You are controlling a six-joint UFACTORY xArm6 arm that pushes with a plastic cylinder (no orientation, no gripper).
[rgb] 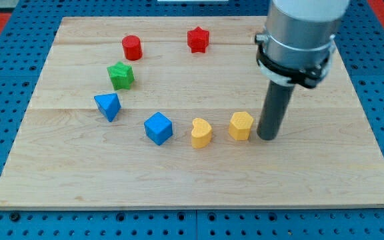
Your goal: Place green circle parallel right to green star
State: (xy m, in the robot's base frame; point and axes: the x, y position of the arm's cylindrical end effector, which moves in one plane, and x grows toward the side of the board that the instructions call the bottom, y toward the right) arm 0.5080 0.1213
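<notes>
The green star (121,75) lies on the wooden board (192,180) at the view's left. No green circle shows anywhere in the view. My tip (269,137) rests on the board just to the right of a yellow hexagon block (241,125), very close to it or touching it. The tip is far to the right of the green star and lower in the view. The wide grey arm body (297,40) above the rod hides part of the board's upper right.
A red cylinder (132,47) and a red star (197,39) sit near the board's top. A blue triangle block (107,106), a blue cube (158,128) and a yellow heart (201,133) curve from the green star toward the hexagon.
</notes>
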